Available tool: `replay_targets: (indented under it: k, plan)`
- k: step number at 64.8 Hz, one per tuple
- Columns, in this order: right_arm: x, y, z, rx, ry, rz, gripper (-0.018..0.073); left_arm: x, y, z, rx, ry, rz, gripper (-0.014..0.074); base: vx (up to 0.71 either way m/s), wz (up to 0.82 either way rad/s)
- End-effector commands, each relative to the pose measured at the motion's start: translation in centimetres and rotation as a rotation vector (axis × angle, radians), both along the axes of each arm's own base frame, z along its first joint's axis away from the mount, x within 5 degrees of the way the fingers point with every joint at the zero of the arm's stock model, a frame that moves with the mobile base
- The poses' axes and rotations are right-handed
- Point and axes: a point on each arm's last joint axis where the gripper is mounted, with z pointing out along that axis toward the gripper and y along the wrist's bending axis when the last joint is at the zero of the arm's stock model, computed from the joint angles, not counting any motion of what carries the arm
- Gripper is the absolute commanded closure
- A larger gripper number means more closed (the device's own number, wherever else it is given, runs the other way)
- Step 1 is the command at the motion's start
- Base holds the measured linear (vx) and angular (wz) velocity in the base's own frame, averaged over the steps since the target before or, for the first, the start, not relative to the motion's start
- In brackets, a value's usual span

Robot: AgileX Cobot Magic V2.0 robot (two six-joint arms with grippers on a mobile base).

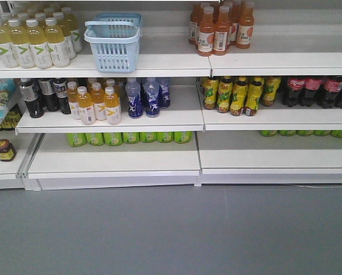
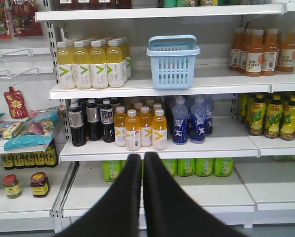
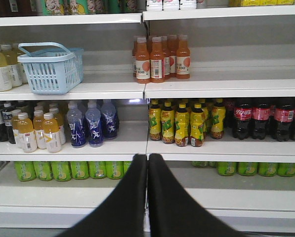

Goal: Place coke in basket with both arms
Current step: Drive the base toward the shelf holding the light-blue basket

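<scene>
Left hand (image 2: 142, 165): closed, its two black fingers pressed together with nothing between them, hanging level with the lowest shelf in the left wrist view.
Right hand (image 3: 147, 165): likewise closed and empty, aimed at the seam between the two shelf bays.
Floor (image 1: 171, 229): grey, bare, between the robot and the shelving.
Lowest row: green bottles (image 1: 130, 137) tucked back under the middle shelf.
Middle shelf: blue bottles (image 1: 145, 97) left of centre; dark cola bottles (image 3: 258, 116) with red labels at the far right.
Basket (image 1: 112, 43): light blue, upright on the upper shelf, its handle raised above the rim, between the pale yellow bottles (image 1: 33, 43) and the orange bottles (image 1: 216, 28), well apart from the cola row.
Coke: the red-labelled cola bottles are it, so it stands at the far right of the middle shelf.
Step in hand: judged to be the very start, with nothing gripped and both hands well short of the shelves.
Doing it well: go for the coke first. Open one hand before it nears the shelf and take the bottle by its body without knocking its neighbours. Let the other hand steady the basket by its rim or handle, and lower the bottle in upright.
</scene>
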Motion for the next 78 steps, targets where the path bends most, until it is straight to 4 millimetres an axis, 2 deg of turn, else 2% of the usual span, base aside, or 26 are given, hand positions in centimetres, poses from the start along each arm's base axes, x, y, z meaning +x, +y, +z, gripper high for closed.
replay_targets:
  k: [1, 78]
  plan:
    - [-0.06, 0.0, 0.48, -0.004, -0.078, 0.001, 0.0569, -0.3, 0.03, 1.93, 0.005, -0.127, 0.004, 0.0602, 0.11, 0.03]
    - [-0.06, 0.0, 0.49, -0.004, -0.079, 0.001, 0.0569, -0.3, 0.03, 1.93, 0.005, -0.127, 0.004, 0.0602, 0.13, 0.02]
